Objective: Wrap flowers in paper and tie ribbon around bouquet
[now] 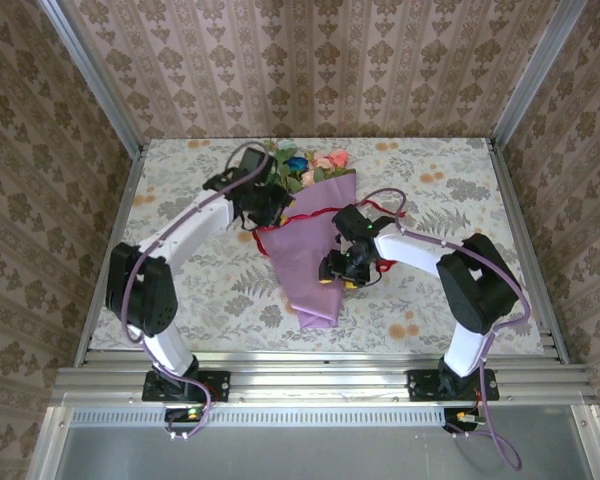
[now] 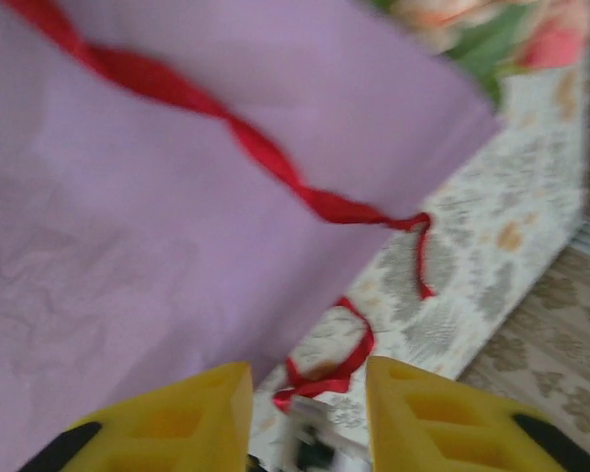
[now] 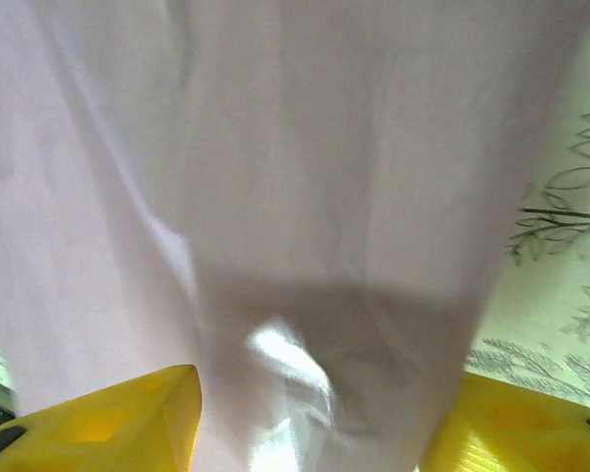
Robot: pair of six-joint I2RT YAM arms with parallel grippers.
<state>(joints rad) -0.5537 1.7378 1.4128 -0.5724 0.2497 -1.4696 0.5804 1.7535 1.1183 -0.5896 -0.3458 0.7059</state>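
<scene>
Evidently tying is in hand: the ribbon (image 2: 143, 77) crosses the bouquet (image 1: 305, 255) mid-table. The left gripper (image 2: 308, 393) is spread, empty; the right gripper (image 3: 320, 393) straddles its paper, grip uncertain. Next: catch the loose loop.

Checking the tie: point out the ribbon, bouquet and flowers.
ribbon (image 2: 143, 77), left wrist view, broad stretch at upper left.
bouquet (image 1: 305, 250), top view, middle of the purple cone.
flowers (image 1: 332, 160), top view, peach bloom.

We see a worktop (image 1: 180, 190) covered by a pale cloth printed with grey-green leaves and orange flowers. Brown damask wallpaper (image 1: 320, 60) lines the left, far and right walls. Metal posts (image 1: 92, 75) rise from the far corners, and a metal rail (image 1: 320, 380) runs along the near edge.
</scene>
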